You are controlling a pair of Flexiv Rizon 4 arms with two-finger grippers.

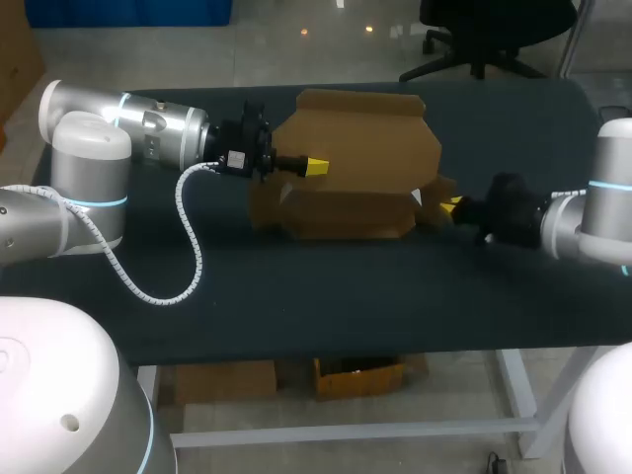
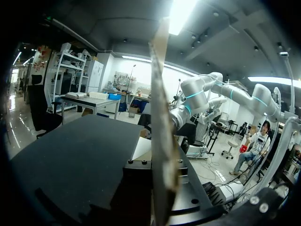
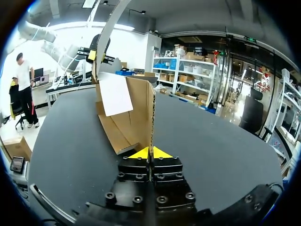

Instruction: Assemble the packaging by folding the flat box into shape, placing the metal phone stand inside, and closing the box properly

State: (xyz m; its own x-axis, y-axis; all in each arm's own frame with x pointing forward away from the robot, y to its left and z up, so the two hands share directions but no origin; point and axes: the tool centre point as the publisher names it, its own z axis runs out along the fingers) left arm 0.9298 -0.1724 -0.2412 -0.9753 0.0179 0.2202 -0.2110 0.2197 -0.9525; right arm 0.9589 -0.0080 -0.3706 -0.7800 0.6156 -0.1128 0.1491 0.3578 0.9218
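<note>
The brown cardboard box (image 1: 355, 148) stands partly folded mid-table, with its wide flaps upright. My left gripper (image 1: 316, 166) comes in from the left and is shut on an upright panel (image 2: 162, 117), seen edge-on between its fingers. My right gripper (image 1: 450, 206) is at the box's right end. It is shut on the thin edge of a side flap (image 3: 151, 127), with its yellow tips (image 3: 151, 153) pressed together on it. A white sheet (image 3: 115, 94) hangs inside the box wall (image 3: 134, 113). No metal phone stand shows in any view.
The left arm's white coiled cable (image 1: 188, 247) loops over the dark tabletop (image 1: 326, 296) in front of the arm. The table's front half is bare cloth. Its front edge runs close below the arms.
</note>
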